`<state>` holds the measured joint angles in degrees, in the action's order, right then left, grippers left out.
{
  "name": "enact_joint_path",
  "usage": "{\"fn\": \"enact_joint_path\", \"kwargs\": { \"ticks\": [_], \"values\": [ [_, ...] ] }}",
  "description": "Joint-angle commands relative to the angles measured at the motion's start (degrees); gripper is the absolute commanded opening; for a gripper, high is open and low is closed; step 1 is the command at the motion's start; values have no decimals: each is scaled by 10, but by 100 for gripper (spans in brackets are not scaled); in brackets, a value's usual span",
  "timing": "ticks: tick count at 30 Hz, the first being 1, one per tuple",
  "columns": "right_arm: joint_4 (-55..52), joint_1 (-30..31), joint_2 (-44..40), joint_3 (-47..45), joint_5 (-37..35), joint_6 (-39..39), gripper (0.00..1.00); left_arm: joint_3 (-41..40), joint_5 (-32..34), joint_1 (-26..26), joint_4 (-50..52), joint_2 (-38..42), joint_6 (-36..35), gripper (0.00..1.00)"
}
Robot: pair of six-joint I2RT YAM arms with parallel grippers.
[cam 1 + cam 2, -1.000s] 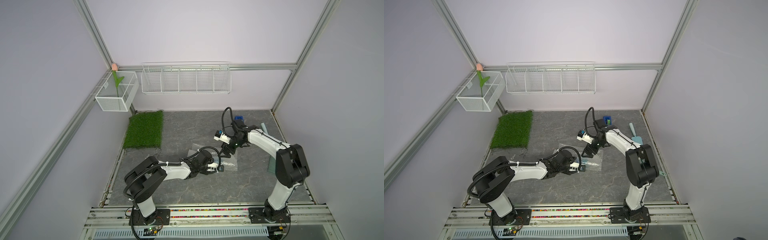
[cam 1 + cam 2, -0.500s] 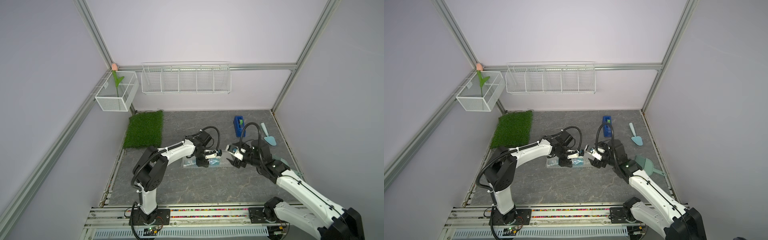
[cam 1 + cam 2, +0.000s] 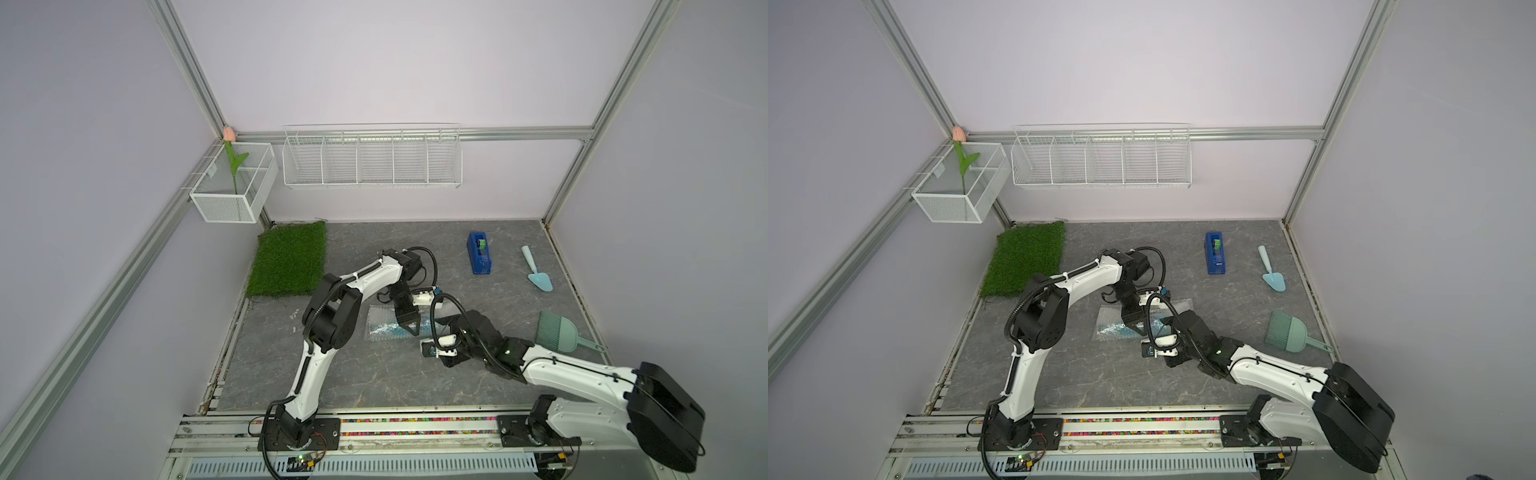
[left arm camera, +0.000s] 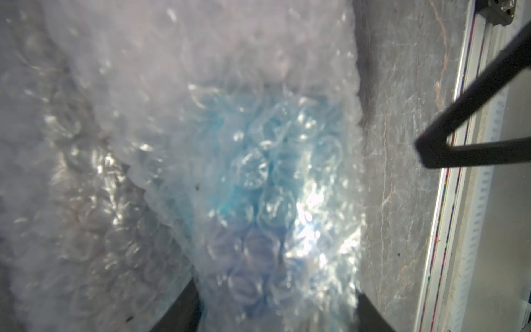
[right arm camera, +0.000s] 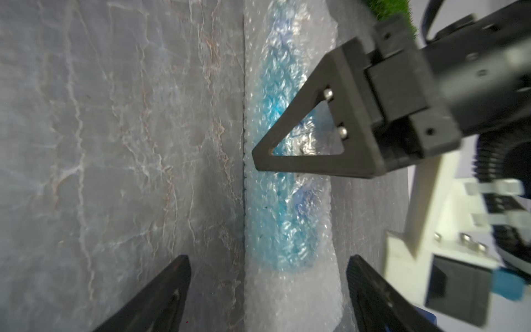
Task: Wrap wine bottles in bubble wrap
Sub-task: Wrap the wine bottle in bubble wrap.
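The wine bottle lies on its side on the grey table, rolled in the bubble wrap; its blue liquid shows through the film. Its cap and label are hidden. My left gripper comes down from above and is shut on the wrapped bottle, one finger on each side. My right gripper is low at the bundle's right end, open wide, with the loose end of the wrap between its fingers, untouched.
A blue tape dispenser, a pale blue trowel and a green brush in a dustpan lie to the right. A grass mat sits at the back left. Wire baskets hang on the back wall.
Since a second ago both arms have swung into new poses: the left now reaches the bundle from the back, the right from the near right. Over the last half second my right gripper has kept moving.
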<state>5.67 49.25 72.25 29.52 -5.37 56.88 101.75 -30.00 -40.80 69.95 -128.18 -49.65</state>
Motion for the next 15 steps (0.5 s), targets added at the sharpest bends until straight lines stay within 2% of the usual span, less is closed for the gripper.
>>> {"fn": "enact_joint_path", "kwargs": {
  "ticks": [1, 4, 7, 8, 12, 14, 15],
  "values": [
    [100, -15, 66, 34, -2, 18, 88, 4, -21, -7, 69, -28, -15, 51],
    [113, -30, 122, 67, 19, 21, 90, 4, -15, -7, 68, -28, -15, 54],
    [69, -43, 162, 97, 37, 30, 99, 3, -8, -7, 68, -28, -14, 56],
    [50, -46, 171, 106, 46, 31, 97, 2, -5, -7, 67, -28, -15, 58],
    [-8, -59, 196, 123, 84, 29, 81, 3, 3, -5, 64, -28, -14, 64],
    [-51, -66, 215, 144, 96, 26, 69, 3, 4, -3, 62, -26, -15, 67],
    [-65, -68, 222, 152, 97, 27, 67, 2, 5, -3, 61, -25, -14, 70]
  ]
}}
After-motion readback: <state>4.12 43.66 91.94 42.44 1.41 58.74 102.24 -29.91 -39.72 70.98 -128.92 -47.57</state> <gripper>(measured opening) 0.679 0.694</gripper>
